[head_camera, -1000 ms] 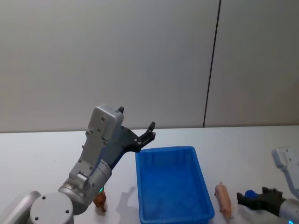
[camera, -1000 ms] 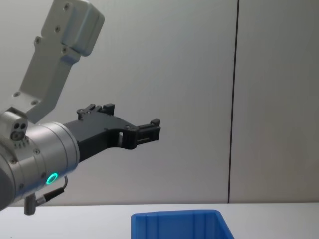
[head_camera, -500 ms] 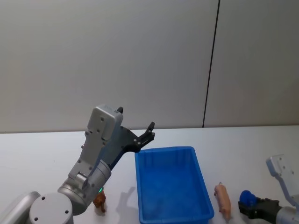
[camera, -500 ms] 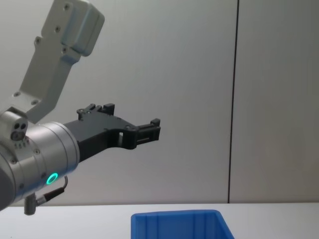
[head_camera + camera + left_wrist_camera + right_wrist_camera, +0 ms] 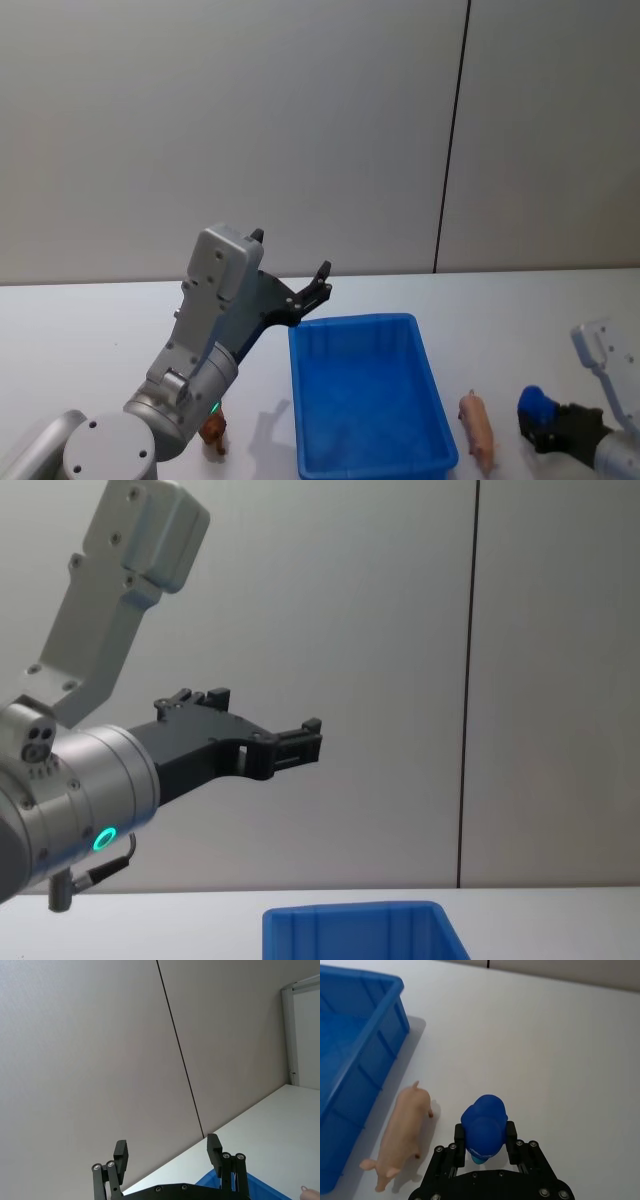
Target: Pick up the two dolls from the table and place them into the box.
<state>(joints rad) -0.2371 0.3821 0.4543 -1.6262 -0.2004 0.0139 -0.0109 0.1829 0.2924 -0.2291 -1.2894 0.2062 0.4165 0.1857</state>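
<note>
The blue box (image 5: 352,321) stands on the white table (image 5: 90,330), in front of me. A pink pig doll (image 5: 478,428) lies on the table just right of the box. Right of the pig, my right gripper (image 5: 538,424) is shut on a small blue doll (image 5: 533,405). In the right wrist view the blue doll (image 5: 484,1125) sits between the fingers of the gripper (image 5: 485,1136), with the pig (image 5: 402,1130) and the box wall (image 5: 370,1055) beside it. My left gripper (image 5: 318,283) hangs open in the air above the box's far left corner, holding nothing.
A small brown toy figure (image 5: 213,432) stands on the table left of the box, beside my left arm. The chest view has the raised left gripper (image 5: 300,742) above the box rim (image 5: 350,913). A grey wall stands behind the table.
My right gripper has closed on the blue doll. The left arm, the pig and the box have not moved.
</note>
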